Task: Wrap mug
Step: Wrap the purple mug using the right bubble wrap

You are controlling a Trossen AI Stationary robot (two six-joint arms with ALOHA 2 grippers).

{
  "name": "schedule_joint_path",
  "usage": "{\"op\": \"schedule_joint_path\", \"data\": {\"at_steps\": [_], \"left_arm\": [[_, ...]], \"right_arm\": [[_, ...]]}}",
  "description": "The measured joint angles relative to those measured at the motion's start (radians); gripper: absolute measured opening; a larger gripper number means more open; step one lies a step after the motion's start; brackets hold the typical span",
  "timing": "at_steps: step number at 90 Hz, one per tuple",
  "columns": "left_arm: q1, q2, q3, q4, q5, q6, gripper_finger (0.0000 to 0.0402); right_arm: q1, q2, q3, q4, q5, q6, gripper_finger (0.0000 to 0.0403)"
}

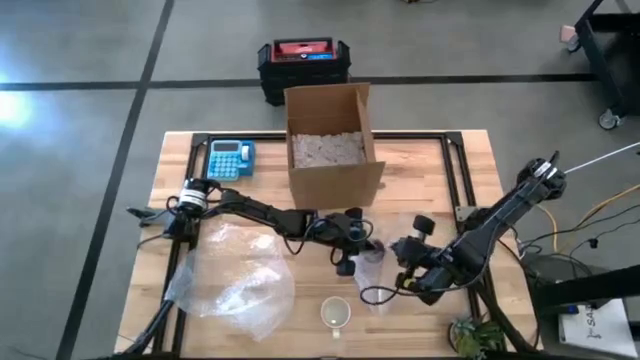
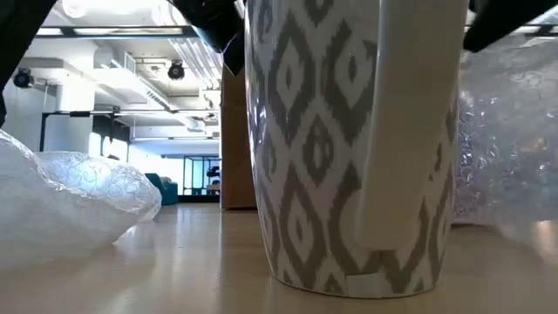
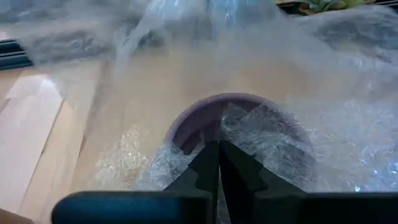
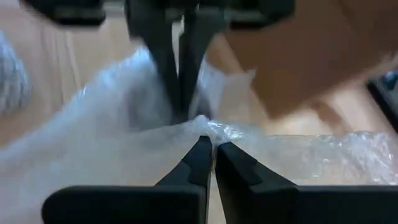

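On the wooden bench [image 1: 180, 160] we see an open cardboard box [image 1: 330, 145] and a loose heap of bubble wrap [image 1: 235, 280]. A purple mug [image 3: 214, 118] under a bubble-wrap sheet [image 3: 323, 124] sits mid-bench. Our left hand [image 3: 219, 149] and right hand [image 4: 208, 146] both pinch that sheet, fingers closed. A patterned mug [image 2: 349, 139] stands near the front edge.

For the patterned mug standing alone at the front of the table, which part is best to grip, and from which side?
Probably the rim of the patterned mug, gripped from straight above. It stands upright with its mouth open upward, so one finger can go inside and one outside the wall. The handle is broad and flat; avoid that side.
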Motion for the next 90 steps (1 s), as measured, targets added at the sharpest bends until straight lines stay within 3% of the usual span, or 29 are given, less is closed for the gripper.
{"op": "schedule_joint_path", "data": {"at_steps": [17,40,58,90], "left_arm": [[0.000,-0.004,0.000,-0.002,0.000,0.000,0.0000],[-0.001,-0.092,-0.003,-0.140,-0.002,0.000,0.0000],[-0.001,-0.171,0.001,-0.109,-0.002,-0.013,0.0000],[-0.001,-0.016,0.001,-0.034,0.004,-0.048,0.0000]], "right_arm": [[-0.079,0.048,-0.094,0.282,-0.009,-0.130,0.0002],[-0.102,0.119,-0.108,0.290,-0.026,-0.073,0.0002],[-0.102,0.160,-0.108,0.305,-0.047,-0.074,0.0002],[-0.102,0.172,-0.105,0.323,-0.053,-0.082,0.0002]]}}
